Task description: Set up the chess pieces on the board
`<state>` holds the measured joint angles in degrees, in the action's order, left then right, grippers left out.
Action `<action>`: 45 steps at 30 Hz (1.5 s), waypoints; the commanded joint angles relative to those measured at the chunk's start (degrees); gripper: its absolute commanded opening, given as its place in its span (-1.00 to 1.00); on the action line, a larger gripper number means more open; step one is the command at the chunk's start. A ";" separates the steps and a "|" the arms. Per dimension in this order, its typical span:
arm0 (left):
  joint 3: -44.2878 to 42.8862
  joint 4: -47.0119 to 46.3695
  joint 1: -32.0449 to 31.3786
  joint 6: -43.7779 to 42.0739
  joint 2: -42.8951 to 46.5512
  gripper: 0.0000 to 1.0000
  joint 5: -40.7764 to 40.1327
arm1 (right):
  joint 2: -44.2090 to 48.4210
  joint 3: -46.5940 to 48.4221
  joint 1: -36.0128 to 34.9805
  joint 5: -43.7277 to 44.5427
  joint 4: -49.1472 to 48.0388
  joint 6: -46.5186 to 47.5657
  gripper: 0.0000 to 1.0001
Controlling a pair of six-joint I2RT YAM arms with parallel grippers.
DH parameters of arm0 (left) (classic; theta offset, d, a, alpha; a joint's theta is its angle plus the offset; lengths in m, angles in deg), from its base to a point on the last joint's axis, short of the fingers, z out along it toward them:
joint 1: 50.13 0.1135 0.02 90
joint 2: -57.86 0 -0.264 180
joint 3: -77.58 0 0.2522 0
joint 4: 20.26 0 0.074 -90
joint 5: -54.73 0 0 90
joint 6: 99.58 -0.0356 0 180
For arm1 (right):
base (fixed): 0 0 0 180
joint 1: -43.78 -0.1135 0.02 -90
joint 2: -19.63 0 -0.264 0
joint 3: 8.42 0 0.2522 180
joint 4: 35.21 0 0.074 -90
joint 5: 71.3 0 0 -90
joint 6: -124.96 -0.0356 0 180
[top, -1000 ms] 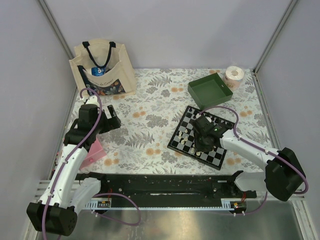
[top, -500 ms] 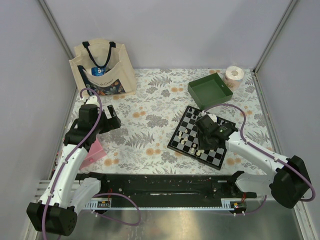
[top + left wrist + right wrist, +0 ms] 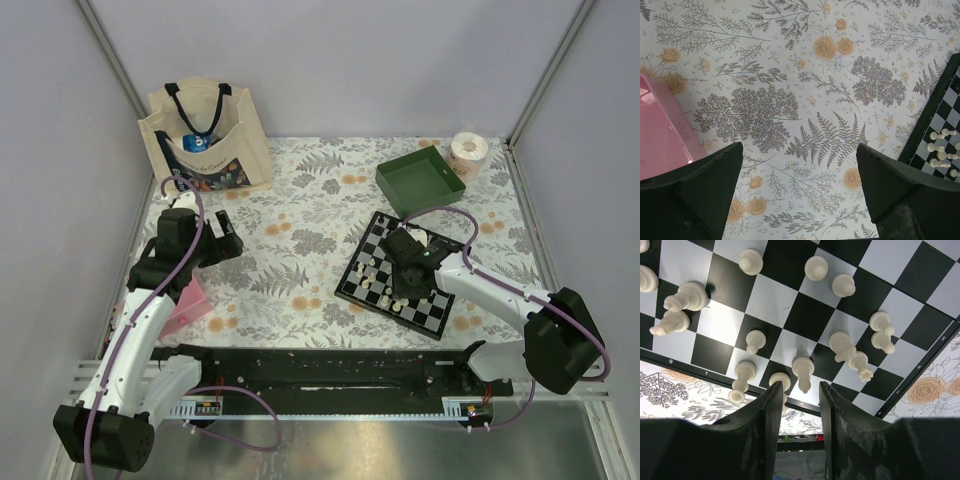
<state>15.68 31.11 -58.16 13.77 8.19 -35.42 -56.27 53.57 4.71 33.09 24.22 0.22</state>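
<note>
- Right gripper (image 3: 800, 390): we find its two dark fingers (image 3: 767, 415) parted by a narrow gap, clenched on nothing.
- Cream-white chess piece (image 3: 802, 372): it stands on the board's edge row, just beyond the fingertips and in line with the gap. We see daylight on both sides of it.
- Other cream-white chess pieces (image 3: 842, 285): we count about a dozen scattered over the nearby squares. Two stand close on either side of the first, and the rest are spread further in.
- Small black-and-white checkered board with a black border (image 3: 807, 317): it lies askew on the table right of centre, right up against the green tray.
- Left gripper (image 3: 799, 149): its fingers (image 3: 705, 185) are spread wide and released, holding nothing, above bare cloth well apart from the board.
- Open pink box (image 3: 660, 135): it lies beside the left gripper.
- Grey-and-orange floral tablecloth (image 3: 790, 75): it covers the table.
- Green square tray (image 3: 420, 178), roll of white paper (image 3: 468, 152) and cream tote bag with dark handles (image 3: 205, 140): we list all three along the far side.
</note>
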 commanded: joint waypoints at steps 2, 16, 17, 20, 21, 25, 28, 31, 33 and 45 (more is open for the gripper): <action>-0.11 -2.36 -0.05 -0.50 -0.16 0.98 1.28 | -0.22 0.38 0.04 1.34 -1.20 -1.29 -0.16; -0.11 -2.36 -0.05 -0.59 -0.08 0.98 1.20 | 0.05 -1.82 1.10 -0.94 -2.51 -1.65 -0.29; -0.03 -2.36 -0.05 -0.59 -0.08 0.98 1.11 | 0.22 -1.91 1.01 -1.21 -2.78 -1.73 -0.30; -0.02 -2.36 -0.05 -0.59 -0.16 0.98 1.20 | 0.40 -2.26 1.19 -1.30 -2.61 -1.73 -0.41; -0.02 -2.36 -0.05 -0.59 -0.25 0.98 1.20 | 0.49 -2.35 1.10 -1.30 -2.60 -1.65 -0.41; -0.20 -2.36 -0.05 -0.59 -0.34 0.98 1.37 | 1.63 -3.14 1.36 -0.42 -2.34 -2.08 -0.49; -0.03 -2.36 -0.05 -0.50 -0.43 0.98 1.72 | 2.51 -3.23 1.54 0.46 -1.99 -2.35 -0.60; -0.11 -2.45 -0.05 -0.50 -0.51 0.98 1.81 | 3.65 -3.14 1.80 0.37 -1.90 -2.52 -0.68; -0.11 -2.27 -0.05 -0.50 -0.34 0.98 1.81 | 4.09 -3.05 1.80 -0.33 -1.81 -2.44 -0.65; -0.02 -2.45 -0.05 -0.50 -0.60 0.98 1.99 | 9.80 -6.04 1.80 -1.82 0.82 -2.96 -0.74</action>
<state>15.68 31.11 -58.16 13.77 7.75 -34.93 -49.56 48.50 6.09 32.13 23.83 -1.40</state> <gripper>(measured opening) 0.988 0.191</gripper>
